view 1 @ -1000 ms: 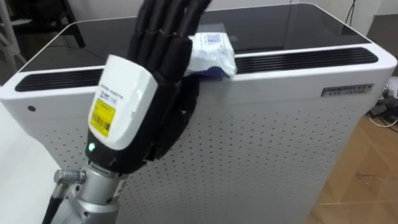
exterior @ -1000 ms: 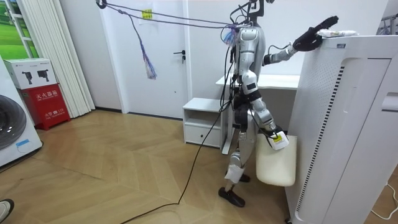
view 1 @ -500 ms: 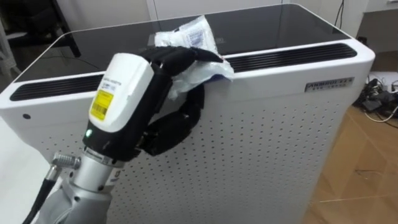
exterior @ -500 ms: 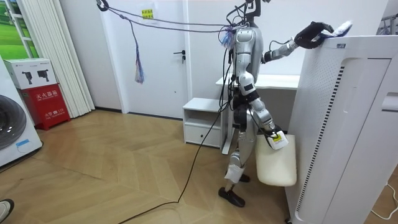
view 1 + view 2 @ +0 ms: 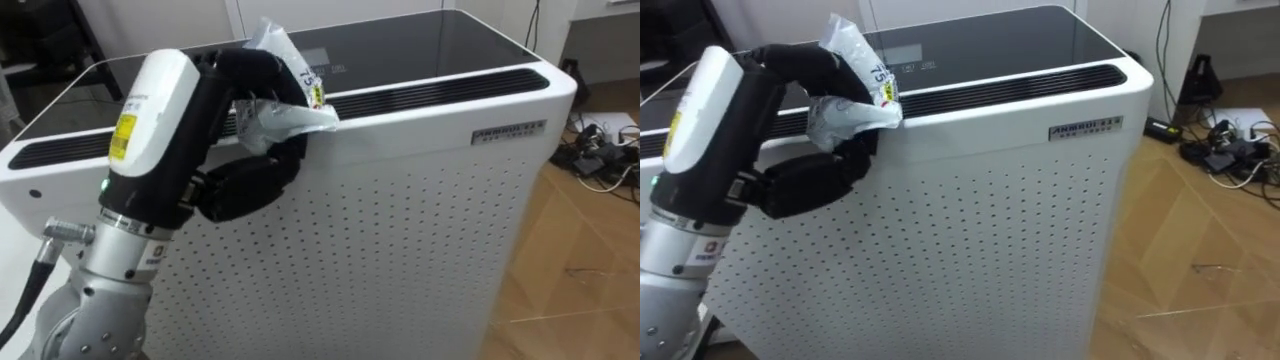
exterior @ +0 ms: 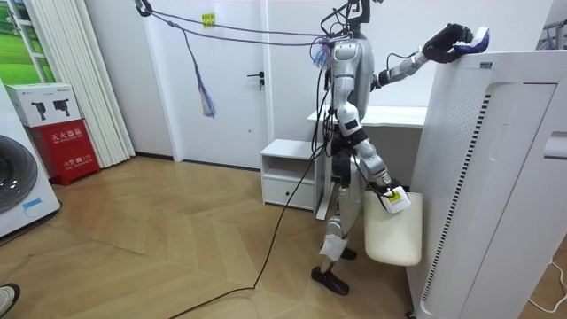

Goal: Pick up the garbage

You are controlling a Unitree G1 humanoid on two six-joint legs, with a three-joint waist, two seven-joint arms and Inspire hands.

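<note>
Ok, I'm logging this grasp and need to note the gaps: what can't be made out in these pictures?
- Wrapper: eye views, much of it is hidden under the left hand's curled fingers.
- Whether the wrapper touches the white appliance's top: eye views, the hand covers that spot.
- Right hand: room view, too small to read its fingers by the white bin.
- Appliance's base: eye views, cut off by the lower edge.
</note>
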